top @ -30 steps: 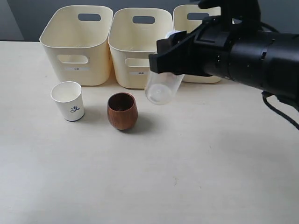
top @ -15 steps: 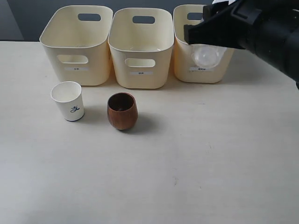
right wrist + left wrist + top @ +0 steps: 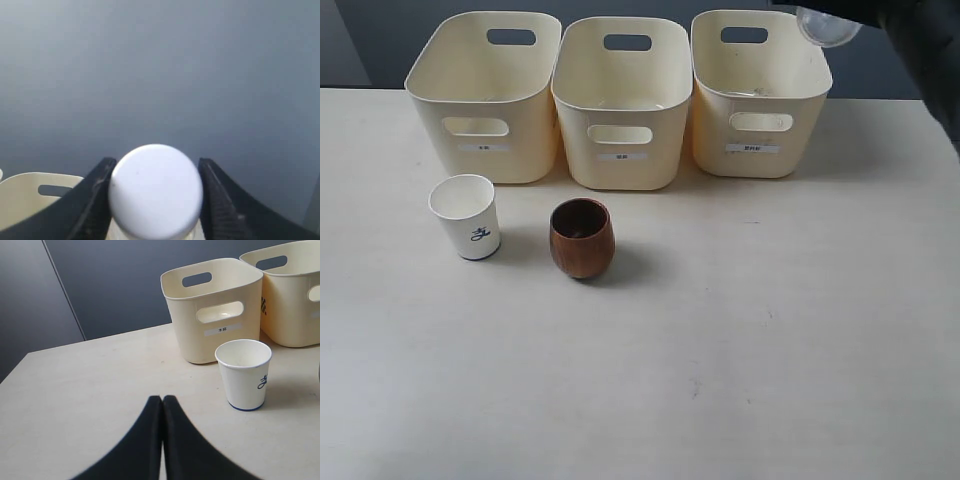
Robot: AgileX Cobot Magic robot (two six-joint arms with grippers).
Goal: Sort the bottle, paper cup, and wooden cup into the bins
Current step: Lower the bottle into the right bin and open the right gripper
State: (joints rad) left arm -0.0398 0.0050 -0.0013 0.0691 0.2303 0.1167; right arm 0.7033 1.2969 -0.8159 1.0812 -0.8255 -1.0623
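The bottle's clear base [image 3: 827, 25] shows at the top edge of the exterior view, above the right bin's [image 3: 760, 95] far right corner. The dark right arm [image 3: 930, 50] holds it there. In the right wrist view the white cap [image 3: 156, 192] fills the space between both fingers of my right gripper [image 3: 155, 161], which is shut on the bottle. The white paper cup [image 3: 467, 216] and the brown wooden cup [image 3: 582, 237] stand upright in front of the left bin [image 3: 483, 95] and the middle bin [image 3: 620, 105]. My left gripper [image 3: 162, 400] is shut and empty, short of the paper cup [image 3: 244, 374].
The three bins stand in a row along the table's far side against a dark wall. The left wrist view shows the labelled left bin [image 3: 215, 310] behind the paper cup. One bin's rim [image 3: 35, 195] appears to the left of the right gripper.
The right arm has carried the bottle from in front of the middle bin up and to the right, past the right bin, to the frame's top edge. The cups have not moved.
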